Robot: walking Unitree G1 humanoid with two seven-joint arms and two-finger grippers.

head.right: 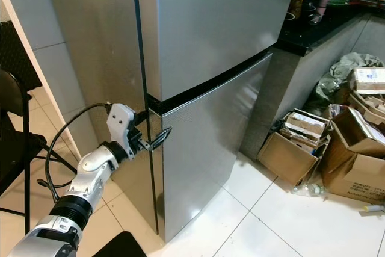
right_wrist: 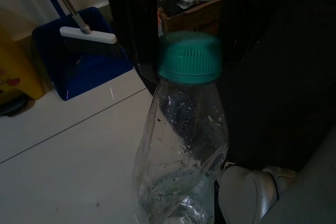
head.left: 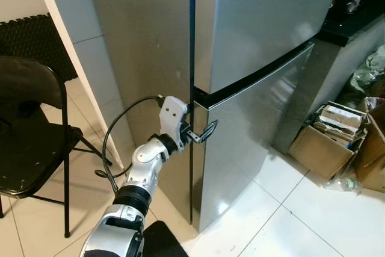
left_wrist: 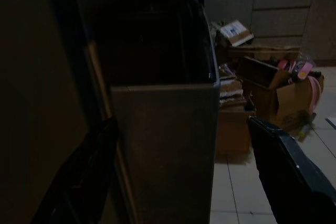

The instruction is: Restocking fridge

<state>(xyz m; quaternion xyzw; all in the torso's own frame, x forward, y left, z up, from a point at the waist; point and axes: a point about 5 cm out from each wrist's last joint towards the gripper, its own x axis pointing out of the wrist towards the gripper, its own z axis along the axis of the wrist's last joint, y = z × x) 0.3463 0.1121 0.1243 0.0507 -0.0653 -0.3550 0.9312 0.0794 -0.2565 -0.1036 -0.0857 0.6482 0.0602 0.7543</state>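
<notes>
Steel fridge [head.left: 258, 58] (doors closed), left gripper [head.left: 201, 133] at seam

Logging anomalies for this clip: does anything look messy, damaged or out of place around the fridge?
Yes. Beside the fridge, torn cardboard boxes sit open on the floor, stuffed with papers, with a crumpled plastic bag behind. The bottle in the right gripper looks dented. The fridge itself looks undamaged.
</notes>
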